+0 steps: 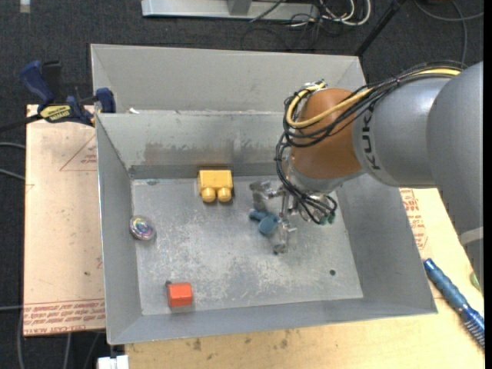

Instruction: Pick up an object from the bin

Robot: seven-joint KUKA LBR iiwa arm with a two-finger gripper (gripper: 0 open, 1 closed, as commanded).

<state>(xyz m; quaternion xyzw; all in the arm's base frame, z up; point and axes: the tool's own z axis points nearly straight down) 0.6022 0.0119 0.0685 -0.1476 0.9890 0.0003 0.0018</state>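
The gripper [283,234] is shown low in the bin [231,287], right of centre, just beside a small blue object [267,221]; whether it is open or closed cannot be told. The object is judged light, rigid and irregular, best taken across its narrowest part.

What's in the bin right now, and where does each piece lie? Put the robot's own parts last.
bin: one, grey metal, middle of the view
yellow block with two round knobs: one, yellow, by the back wall, left of the gripper
small blue-green thing: one, teal, right of the floor's middle, close beside the gripper; whether it is held I cannot tell
round shiny trinket: one, silvery with purple, near the left wall
red cube: one, red, front left
gripper: one, grey metal, down in the bin
arm: one, grey with an orange wrist cover and cables, reaching in from the right
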